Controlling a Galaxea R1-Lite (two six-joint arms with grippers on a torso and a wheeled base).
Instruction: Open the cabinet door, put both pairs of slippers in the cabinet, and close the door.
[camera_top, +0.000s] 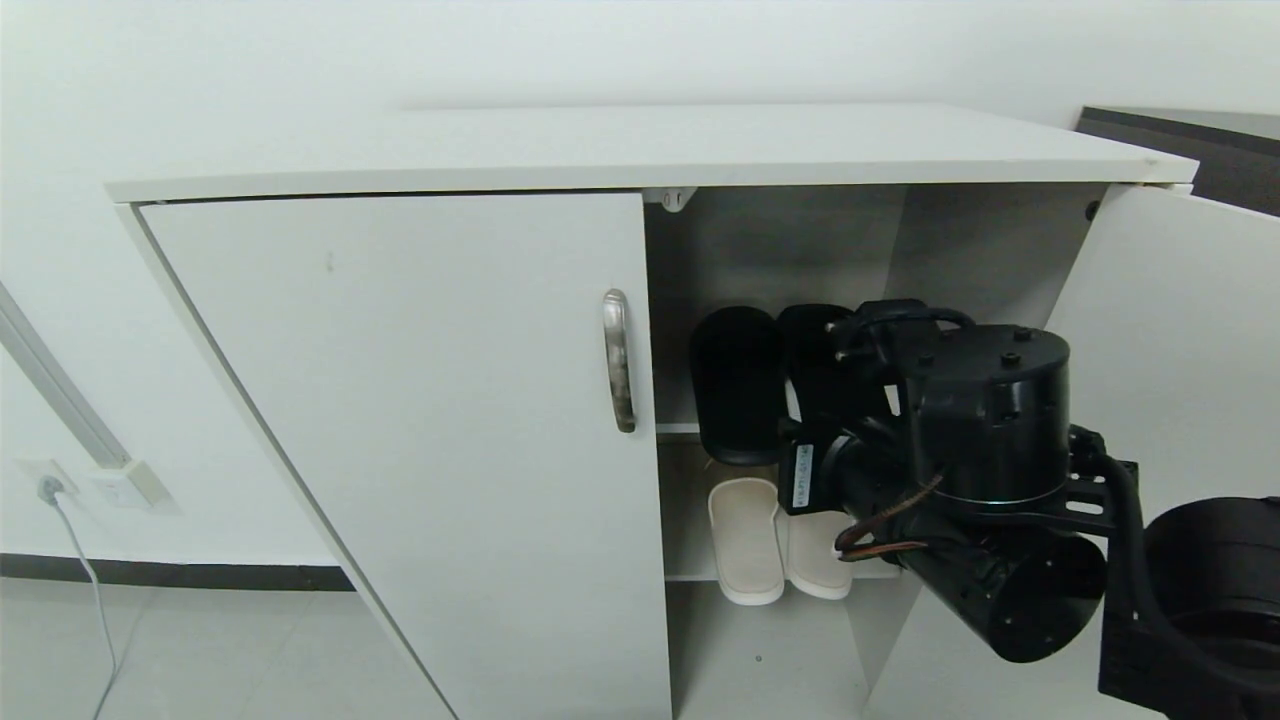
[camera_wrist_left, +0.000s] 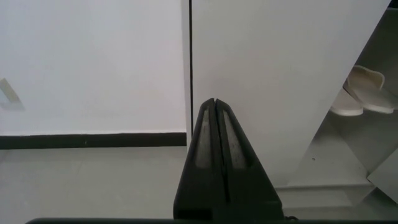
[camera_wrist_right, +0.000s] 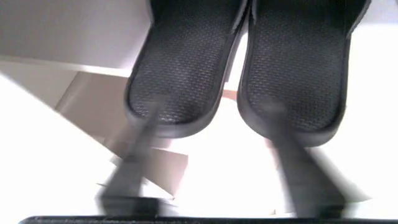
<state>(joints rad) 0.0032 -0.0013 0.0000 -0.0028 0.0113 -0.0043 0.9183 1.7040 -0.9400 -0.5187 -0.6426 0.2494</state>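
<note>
**Right gripper**: fingers are partly open and closing, one tip at the heel of each of the black slippers. Nothing lies between the fingers. I cannot tell whether the tips touch the heels or stop just short.

**Black slippers:** they sit on the upper shelf of the cabinet, just ahead of the fingertips, heels toward the fingers and toes toward the back. I judge the pair to be released, since the shelf carries it and no grip is needed.

**White slippers**: they lie side by side on the shelf below the right fingers, heels toward the opening. Both pairs are inside.

**Left gripper**: fingers are pressed together and hold nothing. They point at the outer edge of the shut left door. I judge it is parked there to stay out of the opening.

**Right door**: it stands open, outboard of the right fingers.

**Outstanding, in my judgement:** draw the right arm back, then close this door.

**Risk:** a fingertip could catch a black heel on the way out and drag the pair off the shelf.
</note>
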